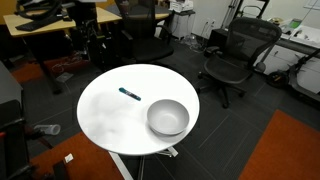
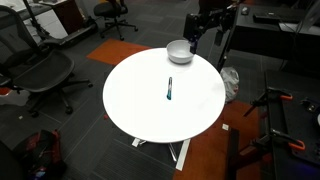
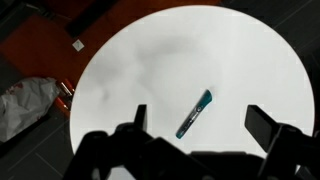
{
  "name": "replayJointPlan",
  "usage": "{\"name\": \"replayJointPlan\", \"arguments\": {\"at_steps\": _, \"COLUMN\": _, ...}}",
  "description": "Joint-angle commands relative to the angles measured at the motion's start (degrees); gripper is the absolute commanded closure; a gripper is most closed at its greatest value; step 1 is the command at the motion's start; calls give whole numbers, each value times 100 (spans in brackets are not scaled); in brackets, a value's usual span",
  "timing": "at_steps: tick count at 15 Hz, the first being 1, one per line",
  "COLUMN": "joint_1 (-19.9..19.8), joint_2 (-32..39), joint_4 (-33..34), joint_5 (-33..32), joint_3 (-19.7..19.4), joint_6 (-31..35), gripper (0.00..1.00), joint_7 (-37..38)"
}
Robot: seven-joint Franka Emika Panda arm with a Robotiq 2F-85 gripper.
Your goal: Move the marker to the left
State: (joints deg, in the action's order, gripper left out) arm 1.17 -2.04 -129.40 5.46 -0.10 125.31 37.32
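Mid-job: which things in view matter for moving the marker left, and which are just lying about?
For the job:
marker
table it lies on
end effector, open above the marker

Lying about:
bowl on the table
office chair
white bag on the floor

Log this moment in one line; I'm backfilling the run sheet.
stage: pre-grasp | jaws: open, empty, off the table | marker: lying on round table, ungrasped | bowl: apart from marker

office | mesh swivel chairs (image 1: 232, 52) | desks (image 1: 60, 22) | carpet floor (image 2: 75, 135)
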Motion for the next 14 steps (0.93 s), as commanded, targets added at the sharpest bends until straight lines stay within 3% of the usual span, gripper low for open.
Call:
{"name": "replayJointPlan", "arguments": {"at_steps": 1, "joint_1": 2, "joint_2": 520, "joint_4": 371, "joint_5": -135, "joint_3": 78, "joint_6": 168, "gripper": 0, "joint_7": 1065}}
{"name": "replayJointPlan", "arguments": {"at_steps": 8, "joint_1": 245, "joint_2": 1350, "joint_4": 698, "joint_5": -397, "joint_3": -19, "joint_6": 672, "gripper": 0, "joint_7": 2605}}
{"name": "replayJointPlan", "arguments": {"at_steps": 14, "joint_1": 407, "joint_2": 2030, "joint_4": 916, "joint_5": -687, "joint_3": -152, "joint_6": 1111, "gripper": 0, "joint_7": 3273}}
